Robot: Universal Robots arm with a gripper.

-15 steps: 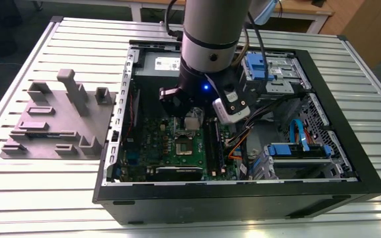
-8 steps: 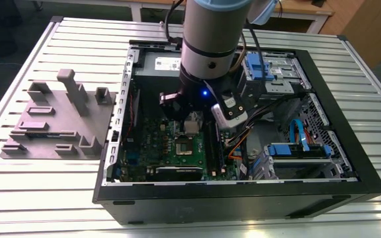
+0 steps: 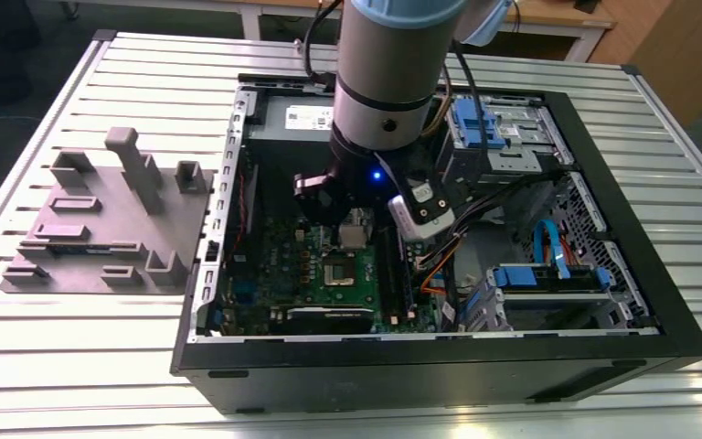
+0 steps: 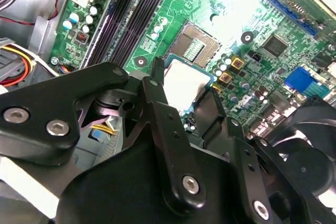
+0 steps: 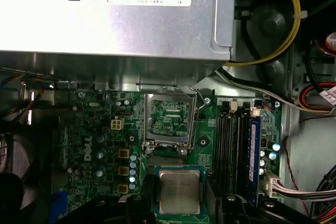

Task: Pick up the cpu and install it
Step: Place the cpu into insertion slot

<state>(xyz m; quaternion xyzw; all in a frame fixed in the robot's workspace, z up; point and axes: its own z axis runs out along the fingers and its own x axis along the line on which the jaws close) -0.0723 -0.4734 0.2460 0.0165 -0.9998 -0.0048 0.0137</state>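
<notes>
Well off to the exterior view's left of the gripper point(image 3: 353, 221), a grey plastic block tray point(image 3: 107, 224) sat on the ribbed silver metal table point(image 3: 70, 347). The gripper hung inside the open black computer case point(image 3: 449, 366), above the green motherboard point(image 3: 308, 274). Its black fingers point(image 5: 137, 205) were clamped on the small square cpu with a silver-grey metal top point(image 5: 179, 191), held between them over the board. Just beyond the fingertips lay the square metal-framed socket point(image 5: 168, 116). Farther to the exterior view's right sat blue plastic drive brackets point(image 3: 534, 274).
</notes>
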